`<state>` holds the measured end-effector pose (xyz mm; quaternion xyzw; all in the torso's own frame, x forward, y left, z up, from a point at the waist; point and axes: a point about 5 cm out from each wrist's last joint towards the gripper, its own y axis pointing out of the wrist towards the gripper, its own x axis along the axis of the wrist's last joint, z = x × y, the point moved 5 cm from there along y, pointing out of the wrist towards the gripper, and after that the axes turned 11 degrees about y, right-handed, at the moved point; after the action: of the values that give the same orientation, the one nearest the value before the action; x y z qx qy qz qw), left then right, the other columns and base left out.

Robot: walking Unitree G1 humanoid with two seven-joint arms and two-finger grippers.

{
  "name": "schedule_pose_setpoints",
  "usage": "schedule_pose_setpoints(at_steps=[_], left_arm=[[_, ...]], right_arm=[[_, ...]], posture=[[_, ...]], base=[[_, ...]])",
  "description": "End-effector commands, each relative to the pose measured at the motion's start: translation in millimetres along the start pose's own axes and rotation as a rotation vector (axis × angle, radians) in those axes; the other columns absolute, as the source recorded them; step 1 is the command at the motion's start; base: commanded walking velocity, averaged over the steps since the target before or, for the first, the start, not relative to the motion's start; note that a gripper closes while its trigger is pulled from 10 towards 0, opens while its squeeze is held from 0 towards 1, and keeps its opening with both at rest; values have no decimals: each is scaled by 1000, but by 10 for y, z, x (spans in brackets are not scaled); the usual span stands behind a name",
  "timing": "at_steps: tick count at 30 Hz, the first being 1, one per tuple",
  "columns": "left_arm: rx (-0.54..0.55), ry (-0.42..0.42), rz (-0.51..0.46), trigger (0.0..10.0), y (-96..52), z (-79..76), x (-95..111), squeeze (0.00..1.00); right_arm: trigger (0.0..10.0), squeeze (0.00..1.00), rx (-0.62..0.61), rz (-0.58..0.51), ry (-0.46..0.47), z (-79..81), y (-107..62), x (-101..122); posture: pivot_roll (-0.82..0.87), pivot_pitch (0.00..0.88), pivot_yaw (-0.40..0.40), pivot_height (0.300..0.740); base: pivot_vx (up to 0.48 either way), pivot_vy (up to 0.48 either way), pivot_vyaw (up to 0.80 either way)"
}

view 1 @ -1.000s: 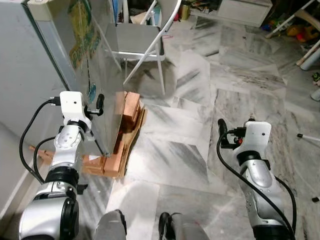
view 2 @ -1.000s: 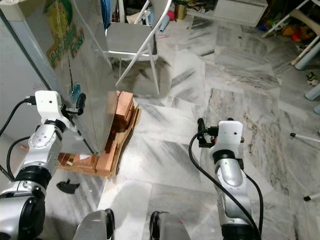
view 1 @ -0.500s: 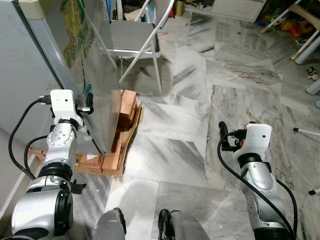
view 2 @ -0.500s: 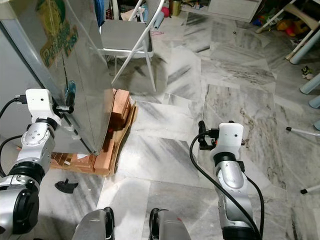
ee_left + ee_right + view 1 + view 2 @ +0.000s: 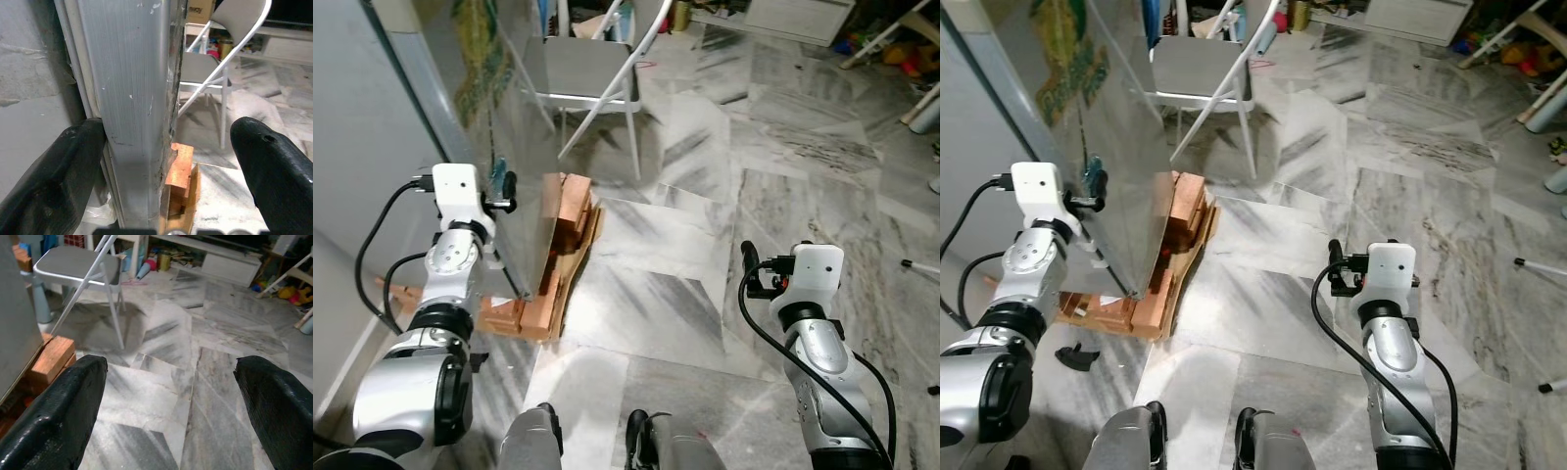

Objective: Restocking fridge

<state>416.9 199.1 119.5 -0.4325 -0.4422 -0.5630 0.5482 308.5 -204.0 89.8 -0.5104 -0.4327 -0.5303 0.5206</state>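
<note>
At ten o'clock from me stands the fridge (image 5: 460,78), its metal door edge (image 5: 132,112) running down to a stack of wooden blocks (image 5: 553,264) on the floor. The marble floor (image 5: 705,196) toward one and three o'clock is wide and free; a folding chair (image 5: 592,73) stands at twelve. My left gripper (image 5: 164,161) is raised, fingers spread on both sides of the door edge, one finger (image 5: 54,171) touching it. My right gripper (image 5: 171,401) is released, held high over the floor at three o'clock.
</note>
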Motion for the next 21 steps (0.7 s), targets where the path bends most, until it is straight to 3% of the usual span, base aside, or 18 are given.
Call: schedule_pose_setpoints(at_steps=[1, 3, 5, 6, 7, 8, 9, 11, 12, 13, 15, 19, 21], left_arm=[[-114, 35, -55, 10000, 72, -288, 182, 0], [-155, 28, -66, 10000, 85, -438, 227, 0], [-248, 25, -102, 10000, 93, -732, 344, 0], [-248, 25, -102, 10000, 93, -732, 344, 0], [-454, 22, -184, 10000, -10, -1195, 507, 0], [-546, 26, -227, 10000, -89, -1407, 582, 0], [-546, 26, -227, 10000, -89, -1407, 582, 0], [-729, 12, -312, 10000, -341, -1846, 728, 0], [-729, 12, -312, 10000, -341, -1846, 728, 0], [-821, -20, -357, 10000, -538, -2081, 814, 0], [-818, -32, -355, 10000, -548, -2091, 816, 0], [-641, -16, -273, 10000, -272, -1690, 637, 0], [-540, -37, -217, 10000, -143, -1387, 540, 0]], right_arm=[[10000, 0, -14, 28, -12, -60, -23, -50], [10000, 0, -12, 54, -12, -57, -24, -102], [10000, 0, 14, 121, -25, -21, -32, -231], [10000, 0, 14, 121, -25, -21, -32, -231], [10000, 0, 45, 190, -36, 9, -52, -355], [10000, 0, 63, 221, -35, 29, -64, -413], [10000, 0, 63, 221, -35, 29, -64, -413], [10000, 0, 100, 256, -18, 73, -76, -474], [10000, 0, 100, 256, -18, 73, -76, -474], [10000, 0, 118, 277, -11, 100, -78, -505], [10000, 0, 119, 278, -11, 105, -77, -507], [10000, 0, 126, 278, 2, 140, -78, -519], [10000, 0, 130, 278, 15, 148, -74, -518]], posture=[[-46, 168, -73, 740], [-45, 167, -73, 740], [-43, 166, -74, 740], [-43, 166, -74, 740], [-38, 165, -76, 740], [-36, 161, -76, 740], [-36, 161, -76, 740], [-32, 159, -73, 740], [-32, 159, -73, 740], [-32, 158, -71, 740], [-28, 158, -70, 740], [-27, 157, -67, 740], [-21, 169, -62, 740]], base=[[0, 0, 0], [0, 0, 0], [0, 0, 0], [0, 0, 0], [0, 0, 0], [0, 0, 0], [0, 0, 0], [0, 0, 0], [0, 0, 0], [0, 0, 0], [0, 0, 0], [0, 0, 0], [0, 0, 0]])
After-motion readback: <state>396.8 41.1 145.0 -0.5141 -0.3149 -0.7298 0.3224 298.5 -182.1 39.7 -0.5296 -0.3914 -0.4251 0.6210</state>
